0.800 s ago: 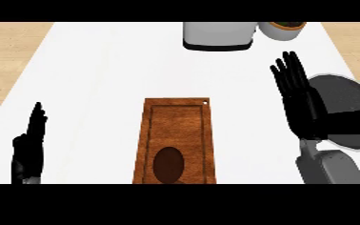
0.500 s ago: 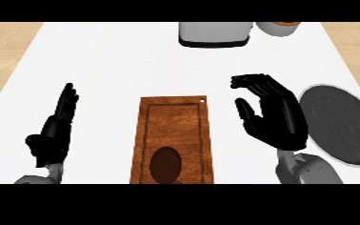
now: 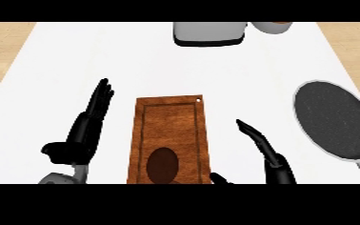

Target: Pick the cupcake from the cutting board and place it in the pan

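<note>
Our right hand (image 3: pixel 271 159) has dropped low beside the cutting board (image 3: pixel 169 124), fingers straight and open; the left hand (image 3: pixel 88 126) rests open; the cupcake (image 3: pixel 162 165) sits untouched.

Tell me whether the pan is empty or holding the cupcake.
Empty: the pan shows only its bare dark inside; the cupcake sits on the cutting board.

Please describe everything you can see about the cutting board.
The cutting board is a long brown rectangle that looks like wood, with a raised border and a small hole at its far right corner. It lies flat on the white counter, between both hands. A dark brown cupcake sits on its near end. Neither hand touches it.
</note>
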{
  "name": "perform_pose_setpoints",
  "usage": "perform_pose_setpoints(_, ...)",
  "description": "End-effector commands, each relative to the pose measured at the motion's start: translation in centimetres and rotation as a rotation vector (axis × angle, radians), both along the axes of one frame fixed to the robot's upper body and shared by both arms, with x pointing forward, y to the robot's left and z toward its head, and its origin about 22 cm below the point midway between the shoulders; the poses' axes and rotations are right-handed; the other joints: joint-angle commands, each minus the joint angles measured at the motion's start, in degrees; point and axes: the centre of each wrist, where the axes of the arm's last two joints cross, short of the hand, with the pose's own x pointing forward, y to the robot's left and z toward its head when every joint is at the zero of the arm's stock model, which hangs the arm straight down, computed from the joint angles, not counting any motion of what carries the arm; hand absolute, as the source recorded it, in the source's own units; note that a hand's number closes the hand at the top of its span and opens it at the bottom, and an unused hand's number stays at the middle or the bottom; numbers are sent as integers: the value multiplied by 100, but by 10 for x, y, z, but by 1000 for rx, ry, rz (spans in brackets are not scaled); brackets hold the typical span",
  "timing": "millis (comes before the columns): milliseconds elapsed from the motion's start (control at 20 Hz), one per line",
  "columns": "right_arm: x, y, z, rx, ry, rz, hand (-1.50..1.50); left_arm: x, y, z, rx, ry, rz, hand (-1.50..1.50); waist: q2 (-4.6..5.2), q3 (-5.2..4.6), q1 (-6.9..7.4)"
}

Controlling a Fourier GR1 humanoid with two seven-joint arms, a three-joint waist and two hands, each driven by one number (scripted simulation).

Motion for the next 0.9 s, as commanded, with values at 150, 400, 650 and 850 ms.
perform_pose_setpoints(150,-34,10,18,-257,24,-4,-150,6,-16,11,-21,-4,-81,0,64,2,196)
perform_pose_setpoints(400,-28,27,47,-409,131,59,-150,0,-22,8,-9,-19,-57,0,70,-2,263)
perform_pose_setpoints(650,-1,61,60,-594,279,125,-150,-2,-20,4,-28,-14,-86,0,87,-11,360)
perform_pose_setpoints(850,5,82,49,-792,387,206,-150,-4,-25,0,-21,-11,-92,0,77,0,336)
